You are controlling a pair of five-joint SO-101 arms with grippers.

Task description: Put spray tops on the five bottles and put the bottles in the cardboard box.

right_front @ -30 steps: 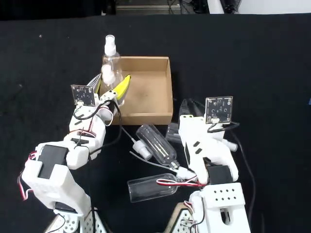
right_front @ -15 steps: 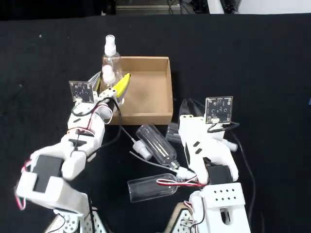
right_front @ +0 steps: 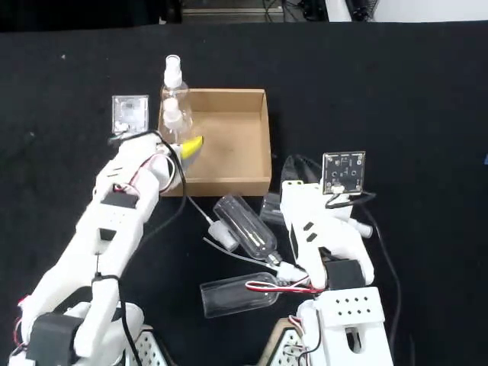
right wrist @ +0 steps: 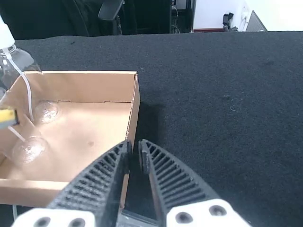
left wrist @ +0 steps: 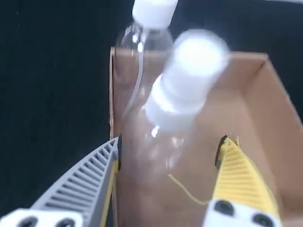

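Left hand (left wrist: 168, 146) open around upright capped bottle (left wrist: 175, 94) inside cardboard box (right_front: 266, 137), just beside second capped bottle (right_front: 174, 82) in far corner. Right hand (right wrist: 134, 147) pinched closed, empty, near box. Third bottle (right_front: 245, 226) and fourth bottle (right_front: 236, 296) lie on counter (right_front: 396, 91) between arms.

Left arm (right_front: 114, 221) outstretched, fingers (left wrist: 92, 182) open; right arm (right_front: 320, 229) folded, fingers (right wrist: 163, 168) together.

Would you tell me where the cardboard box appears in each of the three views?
High view: box just above centre.
Left wrist view: box behind the nearer bottle.
Right wrist view: box just beyond the right gripper.
Shared landmark: the capped corner bottle.
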